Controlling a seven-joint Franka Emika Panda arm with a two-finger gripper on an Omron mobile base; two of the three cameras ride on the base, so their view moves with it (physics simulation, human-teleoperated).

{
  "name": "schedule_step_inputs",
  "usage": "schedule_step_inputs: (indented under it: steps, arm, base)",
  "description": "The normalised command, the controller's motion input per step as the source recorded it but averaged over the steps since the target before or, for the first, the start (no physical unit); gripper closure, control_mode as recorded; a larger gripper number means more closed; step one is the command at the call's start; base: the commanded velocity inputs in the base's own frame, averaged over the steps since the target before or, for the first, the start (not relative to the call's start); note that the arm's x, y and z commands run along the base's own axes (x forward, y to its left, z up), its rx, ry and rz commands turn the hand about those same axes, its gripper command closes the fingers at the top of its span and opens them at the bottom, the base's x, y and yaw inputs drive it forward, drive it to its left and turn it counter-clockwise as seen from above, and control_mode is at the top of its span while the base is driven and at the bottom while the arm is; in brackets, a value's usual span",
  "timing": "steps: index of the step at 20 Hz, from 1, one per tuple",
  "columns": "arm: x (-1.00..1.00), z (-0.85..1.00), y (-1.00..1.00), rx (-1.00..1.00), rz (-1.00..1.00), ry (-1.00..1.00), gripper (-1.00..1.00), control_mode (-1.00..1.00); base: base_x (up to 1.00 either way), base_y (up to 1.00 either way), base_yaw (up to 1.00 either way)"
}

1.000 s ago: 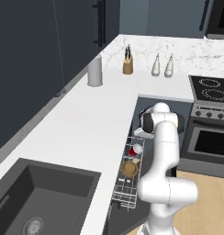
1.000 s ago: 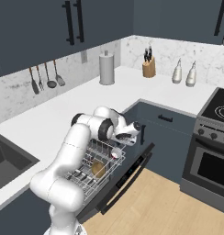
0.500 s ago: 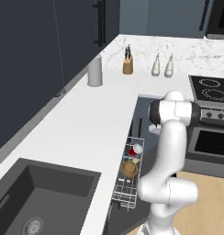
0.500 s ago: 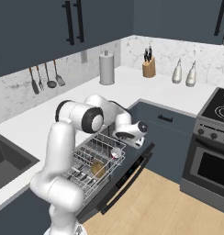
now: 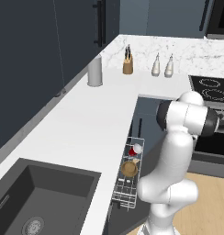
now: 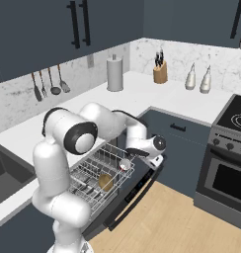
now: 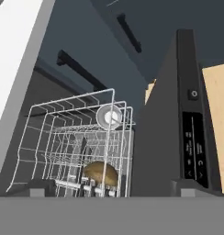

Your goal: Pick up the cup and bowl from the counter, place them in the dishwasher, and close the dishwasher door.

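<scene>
The red cup [image 5: 134, 149] [image 6: 125, 164] lies on its side at the far end of the dishwasher's white wire rack [image 5: 124, 186] [image 6: 90, 180]. In the hand view the cup [image 7: 109, 116] shows as a pale disc. The tan bowl [image 5: 129, 168] [image 6: 105, 182] [image 7: 101, 172] sits in the rack a little nearer the sink. The dishwasher door [image 6: 137, 190] [image 7: 176, 119] hangs open and down, its control strip facing up. My gripper [image 6: 151, 150] [image 7: 114, 187] hovers over the door's outer end, apart from the rack, open with nothing in it. The counter [image 5: 86, 124] [image 6: 157, 99] is white.
A dark sink [image 5: 36, 197] is set in the counter on the left. A grey canister [image 5: 95, 71], a knife block [image 5: 127, 64] and two bottles [image 5: 162, 66] stand at the back. The oven [image 6: 226, 173] is to the right, with wooden floor [image 6: 181, 222] below.
My hand has drawn back from the cup in the rack and out over the open door, and the elbow swung up and right. The cup stays in the rack.
</scene>
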Motion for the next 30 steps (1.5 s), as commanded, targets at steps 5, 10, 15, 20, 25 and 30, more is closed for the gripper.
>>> schedule_step_inputs:
  steps: [5, 10, 15, 20, 25, 30]
  arm:
    - [-0.75, 0.4, -0.38, 0.11, -0.17, 0.04, -1.0, -1.0]
    - [-0.62, -0.16, 0.0, 0.28, -0.04, -0.01, -1.0, -1.0]
    - [-0.29, -0.31, -0.25, 0.31, -0.01, -0.09, -1.0, -1.0]
    - [-0.33, -0.15, -0.28, 0.21, 0.0, -0.19, -1.0, -1.0]
    - [-0.12, -0.31, -0.15, 0.2, 0.01, -0.19, -1.0, -1.0]
    - [0.0, -0.29, -0.02, 0.13, 0.08, -0.15, -1.0, -1.0]
  base:
    - [0.0, 0.0, 0.0]
    - [0.0, 0.0, 0.0]
    - [0.0, 0.0, 0.0]
    - [0.0, 0.0, 0.0]
    - [0.0, 0.0, 0.0]
    - [0.0, 0.0, 0.0]
